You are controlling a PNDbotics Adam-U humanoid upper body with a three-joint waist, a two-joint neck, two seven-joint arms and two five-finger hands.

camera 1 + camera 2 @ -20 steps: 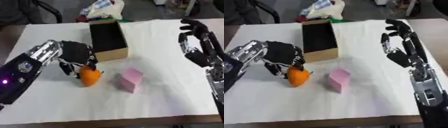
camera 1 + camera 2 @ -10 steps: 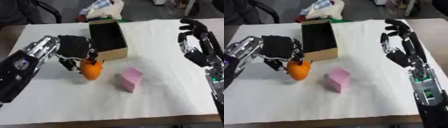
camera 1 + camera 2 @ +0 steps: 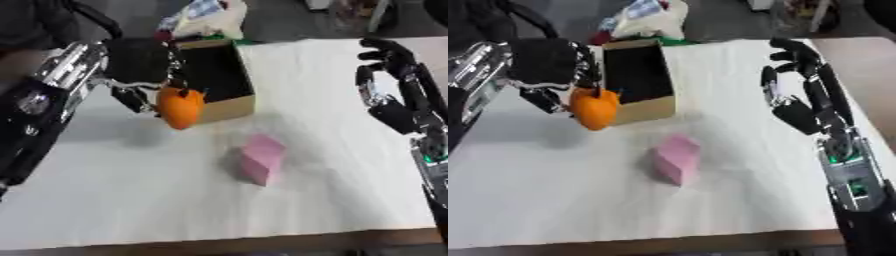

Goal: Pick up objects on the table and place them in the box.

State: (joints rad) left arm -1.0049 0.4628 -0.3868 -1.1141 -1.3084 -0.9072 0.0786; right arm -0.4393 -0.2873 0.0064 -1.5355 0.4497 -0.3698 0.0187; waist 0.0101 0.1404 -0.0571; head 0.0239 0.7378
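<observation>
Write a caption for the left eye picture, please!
Left hand lifts orange beside box; pink block waits.

Head stereo pair, looking down at the bench point(image 3: 131, 200) from the robot's side.
Both eyes face forward and down, fairly near; both share the box point(image 3: 219, 80), right eye view shifted slightly rightward.

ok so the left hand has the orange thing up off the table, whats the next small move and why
Probably carry it a little further right and over the box opening. The left robot hand holds the orange object lifted beside the box's near left wall, not yet above the dark interior, so releasing now would likely drop it outside.
</observation>
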